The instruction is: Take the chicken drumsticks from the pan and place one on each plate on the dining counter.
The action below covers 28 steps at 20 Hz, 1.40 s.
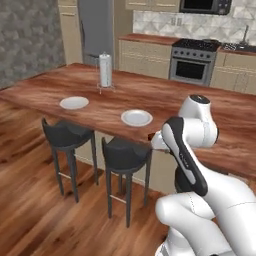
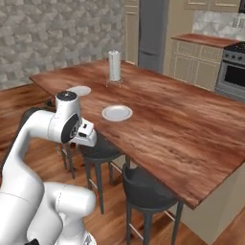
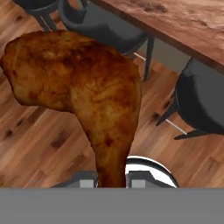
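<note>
In the left base view, two flat round white plates were seen on the glossy reddish-brown wood-grain dining counter (image 1: 60,90): the nearer plate (image 1: 136,118) close to the counter's front edge, the farther plate (image 1: 74,103) well apart to its left. Both were bare. An upright white paper-towel roll (image 1: 105,70) was seen behind them, and two dark round stools (image 1: 125,154) below the edge. The hand was seen left of the white arm, at the counter's front edge.

In the right base view, the same plates, nearer (image 2: 116,113) and farther (image 2: 79,90), were seen unfilled. The hand was held above counter level, over the stools, with the fingers hidden.

In the hand view, an orange-brown browned chicken drumstick (image 3: 87,96) was seen close up, gripped at its narrow bone end between the gripper's (image 3: 113,180) closed fingers, the thick meaty end hanging away over the wooden floor and a stool (image 3: 103,26). It was judged light, fairly firm along the bone, softer and possibly greasy on the meat, so the thin end was judged the surer hold. The piece was yet to be carried up and over a plate.
</note>
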Available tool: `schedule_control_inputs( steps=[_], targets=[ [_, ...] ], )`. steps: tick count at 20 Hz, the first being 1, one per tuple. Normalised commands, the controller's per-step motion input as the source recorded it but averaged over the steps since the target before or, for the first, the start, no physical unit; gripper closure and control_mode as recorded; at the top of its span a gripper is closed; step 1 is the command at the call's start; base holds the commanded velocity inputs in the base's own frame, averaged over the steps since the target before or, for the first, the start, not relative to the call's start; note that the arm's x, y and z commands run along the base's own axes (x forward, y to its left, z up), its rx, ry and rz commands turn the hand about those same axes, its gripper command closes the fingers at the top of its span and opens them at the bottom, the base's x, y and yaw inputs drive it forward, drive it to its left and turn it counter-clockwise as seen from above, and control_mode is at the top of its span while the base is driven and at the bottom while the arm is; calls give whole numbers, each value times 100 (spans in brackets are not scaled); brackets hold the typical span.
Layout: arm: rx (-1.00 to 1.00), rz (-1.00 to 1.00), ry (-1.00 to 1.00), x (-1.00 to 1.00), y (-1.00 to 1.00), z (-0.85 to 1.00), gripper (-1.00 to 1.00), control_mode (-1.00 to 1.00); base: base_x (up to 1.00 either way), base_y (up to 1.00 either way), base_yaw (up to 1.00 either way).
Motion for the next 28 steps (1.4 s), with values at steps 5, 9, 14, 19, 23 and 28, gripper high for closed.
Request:
schedule_control_inputs(
  steps=[5, 9, 14, 19, 23, 28],
  targets=[
    [0, 0, 0, 0, 0, 0, 100, 100, 48, 65, -59],
    [0, 0, 0, 0, 0, 0, 100, 100, 40, 77, -48],
    [0, 0, 0, 0, 0, 0, 100, 100, 28, 88, -39],
    [0, 0, 0, 0, 0, 0, 100, 100, 35, 67, -41],
    [0, 0, 0, 0, 0, 0, 100, 100, 22, 21, -28],
    [0, 0, 0, 0, 0, 0, 100, 100, 18, 31, -12]
  ],
)
